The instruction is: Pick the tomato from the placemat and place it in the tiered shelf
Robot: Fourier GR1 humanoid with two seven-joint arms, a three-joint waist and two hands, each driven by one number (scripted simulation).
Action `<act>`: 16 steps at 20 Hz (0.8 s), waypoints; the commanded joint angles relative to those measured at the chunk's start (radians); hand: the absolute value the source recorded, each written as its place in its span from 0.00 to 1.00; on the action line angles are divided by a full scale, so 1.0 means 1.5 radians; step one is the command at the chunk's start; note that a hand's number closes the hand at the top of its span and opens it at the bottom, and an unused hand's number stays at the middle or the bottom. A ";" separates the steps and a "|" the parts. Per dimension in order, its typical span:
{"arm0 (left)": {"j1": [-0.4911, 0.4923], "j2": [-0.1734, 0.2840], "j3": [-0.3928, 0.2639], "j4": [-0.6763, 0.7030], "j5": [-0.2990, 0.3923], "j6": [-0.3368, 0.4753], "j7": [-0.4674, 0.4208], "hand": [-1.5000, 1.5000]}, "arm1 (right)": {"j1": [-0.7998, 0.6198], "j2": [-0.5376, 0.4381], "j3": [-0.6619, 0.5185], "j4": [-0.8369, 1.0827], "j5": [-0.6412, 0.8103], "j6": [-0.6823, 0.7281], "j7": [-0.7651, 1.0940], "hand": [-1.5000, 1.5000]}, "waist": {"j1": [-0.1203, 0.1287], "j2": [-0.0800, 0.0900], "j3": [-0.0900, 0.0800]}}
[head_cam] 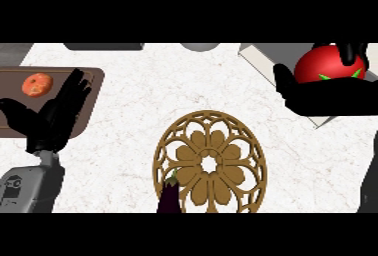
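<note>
Tomato (323,62) off placemat (210,162), clamped in my right hand (325,97) at tiered shelf (258,57); release left. Left hand (55,112) resting, fingers straight.

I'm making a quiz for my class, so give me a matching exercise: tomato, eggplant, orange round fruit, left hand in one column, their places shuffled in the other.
1 tomato
2 eggplant
3 orange round fruit
4 left hand

A on the brown tray
B in the right hand
C open over the tray's right edge
D at the placemat's lower left edge

1-B, 2-D, 3-A, 4-C
</note>
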 commanded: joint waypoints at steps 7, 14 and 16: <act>0.031 0.008 0.001 -0.072 0.017 -0.022 0.050 0.50 | 0.068 -0.091 -0.175 0.087 -0.073 -0.025 -0.128 1.00 | 0.003 0.000 0.000; 0.017 -0.009 -0.005 -0.058 -0.006 -0.004 0.047 0.50 | 0.054 -0.165 -0.231 0.299 -0.091 -0.061 -0.306 1.00 | 0.005 0.002 0.000; 0.040 -0.023 -0.010 -0.036 -0.017 -0.008 -0.001 0.50 | 0.061 -0.196 -0.243 0.325 -0.098 -0.052 -0.340 1.00 | 0.004 0.002 0.000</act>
